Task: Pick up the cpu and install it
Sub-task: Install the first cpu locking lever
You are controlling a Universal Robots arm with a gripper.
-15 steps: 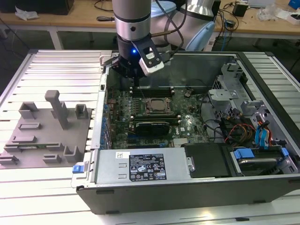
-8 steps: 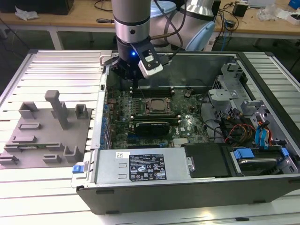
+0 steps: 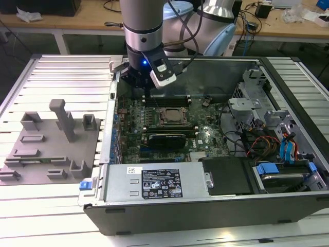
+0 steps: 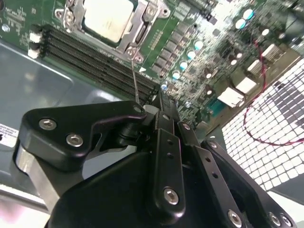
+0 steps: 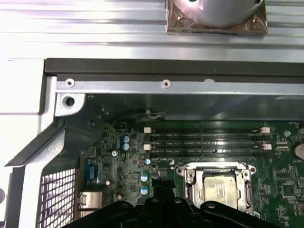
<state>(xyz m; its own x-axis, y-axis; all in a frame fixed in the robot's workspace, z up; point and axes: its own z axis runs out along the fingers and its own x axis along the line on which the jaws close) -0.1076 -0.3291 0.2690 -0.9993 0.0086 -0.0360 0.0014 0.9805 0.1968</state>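
The cpu [image 5: 219,187] is lying flat in the socket [image 5: 189,175] on the motherboard [image 5: 118,156], its silvery-white square top facing up. The socket's metal frame is surrounding it on all visible sides.

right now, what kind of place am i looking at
Most likely a robotics lab or test bench for computer assembly: a robot arm hangs over an open computer case with its motherboard exposed, on a slatted metal table, with cluttered wooden workbenches behind.

Behind: wooden workbench [image 3: 77,23]; below: ribbed aluminium table [image 3: 61,77].
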